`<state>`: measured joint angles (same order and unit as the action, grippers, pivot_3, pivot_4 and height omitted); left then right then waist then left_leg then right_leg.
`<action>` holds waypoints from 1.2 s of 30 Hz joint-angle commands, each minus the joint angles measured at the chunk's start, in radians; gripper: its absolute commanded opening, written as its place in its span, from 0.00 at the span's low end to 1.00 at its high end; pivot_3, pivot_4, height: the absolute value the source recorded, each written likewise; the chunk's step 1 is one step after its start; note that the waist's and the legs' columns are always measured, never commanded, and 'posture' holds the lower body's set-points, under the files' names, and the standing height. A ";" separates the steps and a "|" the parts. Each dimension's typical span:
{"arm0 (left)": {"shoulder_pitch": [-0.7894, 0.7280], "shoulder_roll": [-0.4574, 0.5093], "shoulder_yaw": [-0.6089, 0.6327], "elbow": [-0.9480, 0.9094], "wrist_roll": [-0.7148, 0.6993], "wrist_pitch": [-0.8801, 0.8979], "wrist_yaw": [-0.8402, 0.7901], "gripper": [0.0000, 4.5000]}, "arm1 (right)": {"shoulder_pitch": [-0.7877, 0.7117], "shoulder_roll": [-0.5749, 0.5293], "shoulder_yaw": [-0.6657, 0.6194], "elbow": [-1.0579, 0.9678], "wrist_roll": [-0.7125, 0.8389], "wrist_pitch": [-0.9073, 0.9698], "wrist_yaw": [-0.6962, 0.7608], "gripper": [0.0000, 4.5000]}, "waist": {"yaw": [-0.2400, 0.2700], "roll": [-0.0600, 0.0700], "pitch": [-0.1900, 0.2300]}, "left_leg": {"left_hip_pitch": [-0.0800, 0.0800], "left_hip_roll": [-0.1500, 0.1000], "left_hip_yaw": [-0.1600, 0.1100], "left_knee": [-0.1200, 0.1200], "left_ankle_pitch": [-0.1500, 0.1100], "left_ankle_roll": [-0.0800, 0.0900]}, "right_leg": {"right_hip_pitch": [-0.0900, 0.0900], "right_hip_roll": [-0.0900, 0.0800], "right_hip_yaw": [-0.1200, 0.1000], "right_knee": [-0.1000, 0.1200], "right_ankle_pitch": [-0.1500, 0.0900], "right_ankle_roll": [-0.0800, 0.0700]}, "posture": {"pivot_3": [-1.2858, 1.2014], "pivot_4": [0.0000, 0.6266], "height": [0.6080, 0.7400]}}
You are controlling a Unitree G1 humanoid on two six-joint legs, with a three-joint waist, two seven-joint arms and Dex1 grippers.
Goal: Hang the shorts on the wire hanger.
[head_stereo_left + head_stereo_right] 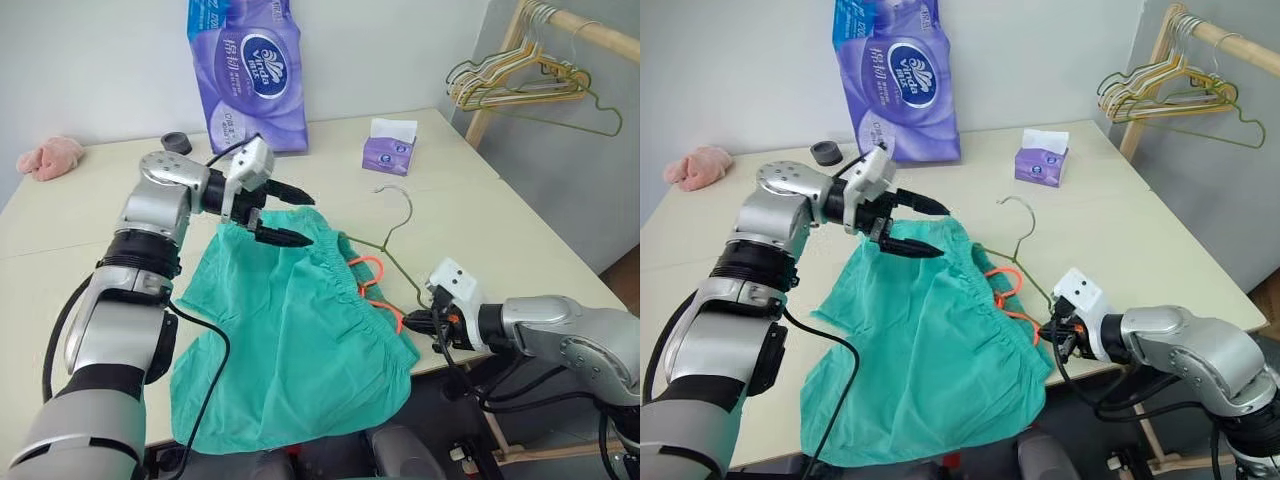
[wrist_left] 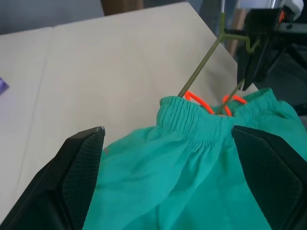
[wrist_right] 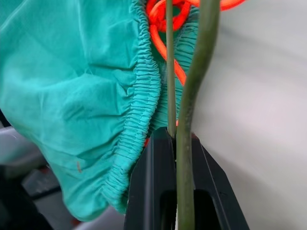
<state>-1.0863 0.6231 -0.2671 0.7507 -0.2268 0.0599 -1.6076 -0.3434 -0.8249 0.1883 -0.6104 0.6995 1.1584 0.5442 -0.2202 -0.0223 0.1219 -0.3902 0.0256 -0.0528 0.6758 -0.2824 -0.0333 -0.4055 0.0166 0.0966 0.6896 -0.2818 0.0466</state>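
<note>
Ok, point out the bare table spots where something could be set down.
Bare tabletop: between the pink cloth lump and the shorts; also between the tissue box and the wire hanger. Crowded: near edge, where shorts, hanger and right end effector meet.

Head stereo pair looks down at table; wrist cams close on shorts.

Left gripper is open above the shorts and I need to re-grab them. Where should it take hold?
Judging from here: the gathered waistband of the shorts, beside the wire hanger. Bring the left gripper down from above, since the bunched elastic stands up while the legs lie flat.
</note>
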 commanded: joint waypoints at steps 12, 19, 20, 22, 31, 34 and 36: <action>-0.017 0.031 -0.252 0.054 -0.024 -0.258 -0.007 0.99 | -0.090 -0.048 0.095 -0.108 -0.171 -0.143 0.094 0.00 | -0.001 0.000 0.000 | -0.001 0.000 0.000 0.000 0.000 0.000 | -0.001 0.000 0.000 0.000 0.000 0.000 | 0.42 0.14 1.00; 0.006 0.059 -0.309 0.046 -0.030 -0.304 -0.007 0.99 | -0.114 -0.042 0.088 -0.098 -0.215 -0.168 0.130 0.00 | -0.002 0.000 0.000 | 0.000 0.000 0.000 0.000 0.000 0.000 | -0.001 0.000 0.000 0.000 0.000 0.000 | 0.42 0.14 1.00; 0.010 0.061 -0.313 0.044 -0.031 -0.306 -0.007 0.95 | -0.115 -0.040 0.085 -0.097 -0.217 -0.168 0.133 0.00 | -0.002 0.000 0.000 | 0.000 0.000 0.000 0.000 0.000 0.000 | -0.001 0.000 0.000 0.000 0.000 0.000 | 0.42 0.13 1.00; 0.017 0.062 -0.314 0.044 -0.026 -0.314 -0.007 0.86 | -0.118 -0.031 0.079 -0.093 -0.218 -0.167 0.137 0.00 | -0.002 0.000 0.000 | 0.000 0.000 0.000 0.000 0.000 0.000 | -0.001 0.000 0.000 0.000 0.000 0.000 | 0.42 0.13 1.00; 0.052 0.049 -0.263 0.029 -0.035 -0.261 -0.007 0.26 | -0.118 -0.002 0.056 -0.103 -0.214 -0.162 0.140 0.00 | -0.002 0.000 0.000 | -0.001 0.000 0.000 0.001 0.000 0.000 | -0.001 0.000 0.000 0.000 0.000 0.000 | 0.42 0.13 1.00; 0.068 0.042 -0.233 0.013 -0.031 -0.238 -0.007 0.05 | -0.112 0.003 0.053 -0.109 -0.222 -0.174 0.135 0.00 | -0.001 0.000 0.000 | -0.001 0.000 0.000 0.001 0.000 0.000 | -0.001 0.000 0.000 0.000 0.000 0.000 | 0.42 0.13 1.00; 0.080 0.039 -0.216 -0.003 -0.031 -0.222 -0.007 0.00 | -0.110 0.005 0.056 -0.108 -0.244 -0.186 0.127 0.00 | -0.001 0.000 0.000 | -0.001 0.000 0.000 0.001 0.000 0.000 | -0.001 0.000 0.000 0.000 0.000 0.000 | 0.42 0.13 1.00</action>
<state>-0.9996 0.6783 -0.5282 0.7799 -0.2356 -0.1859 -1.6091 -0.4362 -0.8421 0.2650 -0.6722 0.4545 1.0259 0.6757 -0.2214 -0.0223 0.1220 -0.3909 0.0258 -0.0530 0.6764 -0.2824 -0.0333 -0.4061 0.0165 0.0964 0.6900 -0.2818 0.0464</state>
